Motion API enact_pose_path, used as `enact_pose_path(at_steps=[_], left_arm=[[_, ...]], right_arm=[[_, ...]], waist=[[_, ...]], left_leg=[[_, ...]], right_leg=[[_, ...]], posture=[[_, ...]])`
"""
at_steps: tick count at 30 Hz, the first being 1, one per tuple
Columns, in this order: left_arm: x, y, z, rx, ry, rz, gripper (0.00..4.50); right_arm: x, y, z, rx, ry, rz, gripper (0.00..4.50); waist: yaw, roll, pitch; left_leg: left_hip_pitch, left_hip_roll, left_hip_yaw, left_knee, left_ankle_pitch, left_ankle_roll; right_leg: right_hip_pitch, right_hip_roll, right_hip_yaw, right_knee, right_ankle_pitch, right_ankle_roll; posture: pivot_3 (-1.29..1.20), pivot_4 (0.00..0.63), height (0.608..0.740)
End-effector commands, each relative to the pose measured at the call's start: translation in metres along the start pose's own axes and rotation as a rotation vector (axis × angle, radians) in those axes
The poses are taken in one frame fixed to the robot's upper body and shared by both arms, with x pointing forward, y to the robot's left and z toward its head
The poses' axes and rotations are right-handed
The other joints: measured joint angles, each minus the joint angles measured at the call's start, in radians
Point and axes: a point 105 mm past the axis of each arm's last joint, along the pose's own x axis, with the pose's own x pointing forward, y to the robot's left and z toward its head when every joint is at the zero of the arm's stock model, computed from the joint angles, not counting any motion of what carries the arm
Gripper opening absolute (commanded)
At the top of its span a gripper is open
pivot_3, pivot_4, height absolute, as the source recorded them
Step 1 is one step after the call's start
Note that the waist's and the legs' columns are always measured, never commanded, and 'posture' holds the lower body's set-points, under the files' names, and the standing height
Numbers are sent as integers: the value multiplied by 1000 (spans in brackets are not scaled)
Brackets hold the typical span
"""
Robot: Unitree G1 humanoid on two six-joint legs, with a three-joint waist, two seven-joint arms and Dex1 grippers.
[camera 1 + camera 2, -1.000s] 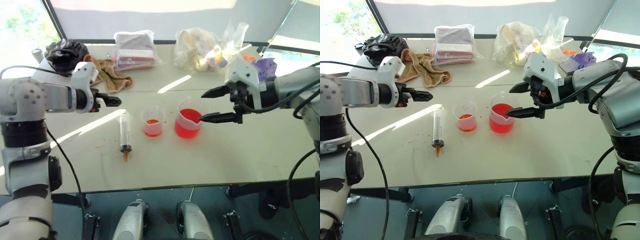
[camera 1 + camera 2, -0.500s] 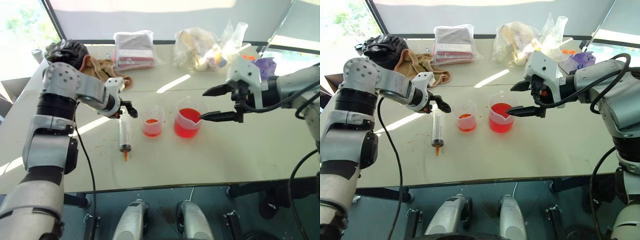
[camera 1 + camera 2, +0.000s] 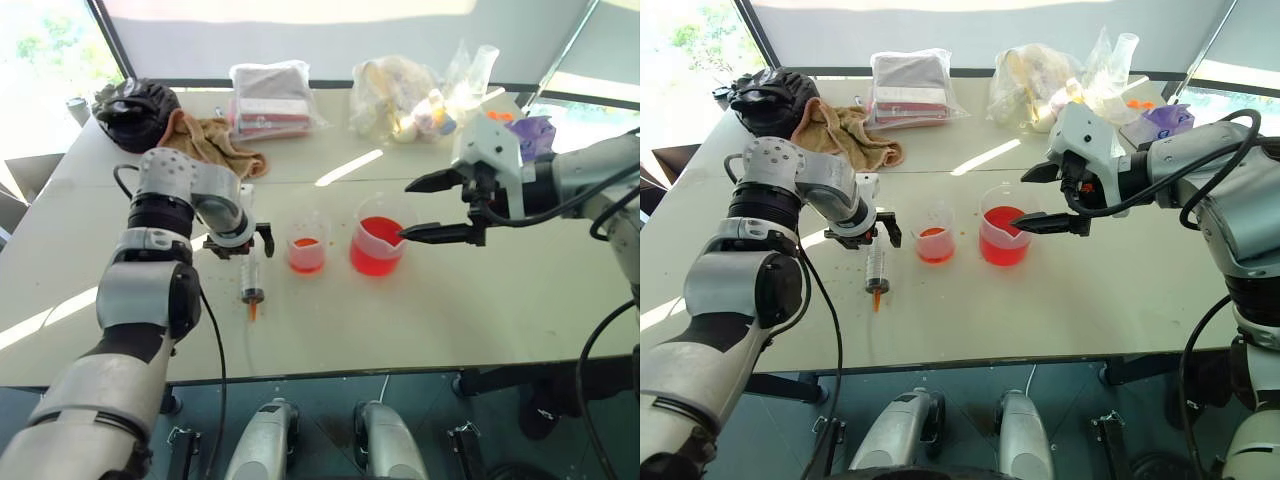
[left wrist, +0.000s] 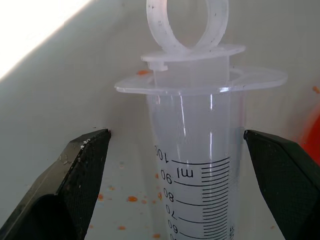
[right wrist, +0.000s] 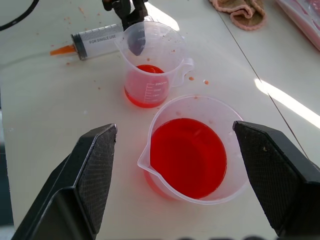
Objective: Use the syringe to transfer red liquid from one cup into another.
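Lying flat on the worktop (image 3: 480, 300), the syringe (image 3: 248, 272) has its orange tip toward the robot and its plunger ring pointing away, plunger pushed in, barrel apparently empty. Small orange-red spots speckle the surface around it.

Left hand (image 3: 238, 243) hangs over the plunger end, pointed steeply down. In the left wrist view its two fingers (image 4: 80, 170) stand spread wide, one on each side of the barrel just below the flange, neither touching the plastic. Syringe not yet gripped.

Just beside the syringe, on its right, stands the smaller cup (image 3: 306, 245) with a shallow layer of red liquid at the bottom. Next along is the larger spouted beaker (image 3: 377, 240), holding a good deal more red liquid (image 5: 187, 156), spout facing the robot.

Right hand (image 3: 432, 208) hovers over the larger beaker, fingers wide apart and holding nothing.

Farther back: a tan cloth (image 3: 215, 145), a black bundle (image 3: 133, 102), and bagged items (image 3: 270, 95).

Step in hand, as I judge it: pickup of the syringe; no liquid drawn. Next move calls for the left fingers to sink to the barrel and close squarely across it, near the flange, so the round barrel does not roll aside. The tip must then be carried to the beaker.
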Motion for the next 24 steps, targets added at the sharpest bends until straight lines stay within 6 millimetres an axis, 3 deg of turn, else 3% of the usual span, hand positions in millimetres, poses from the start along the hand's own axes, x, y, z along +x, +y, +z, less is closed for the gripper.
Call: enact_pose_path(at_steps=[1,3,4,12,18,24], left_arm=[[-9,3,6,-21,-23,18,4446],[-9,4,7,-35,-29,20,4446],[-9,5,7,-43,-37,24,3949],[-10,5,9,-92,-48,9,1528],[-27,9,22,-182,-197,-104,1486],[-91,16,43,-65,-582,-287,1486]], right_arm=[[-11,-2,10,-38,-29,-38,3910],[-11,-2,11,-39,-29,-39,3910],[-11,-2,11,-39,-29,-40,3910],[-11,-3,11,-41,-31,-40,3910],[-12,-4,11,-38,-32,-47,3910],[-15,-3,10,-32,-36,-64,3910]], waist=[[0,0,0],[0,0,0],[0,0,0],[1,0,0],[-1,0,0],[-2,-1,0]], left_leg=[[0,0,0,0,0,0],[0,0,0,0,0,0],[0,0,0,0,0,0],[0,-1,0,0,0,-1],[0,0,0,0,0,-1],[0,0,0,-1,2,-5]], right_leg=[[0,0,0,0,0,0],[0,0,0,0,0,0],[0,0,0,0,0,0],[0,0,0,0,0,0],[0,0,0,0,0,0],[-1,0,0,0,0,0]], posture=[[0,150,740],[0,150,740],[0,150,740],[0,150,740],[0,150,740],[0,150,740]])
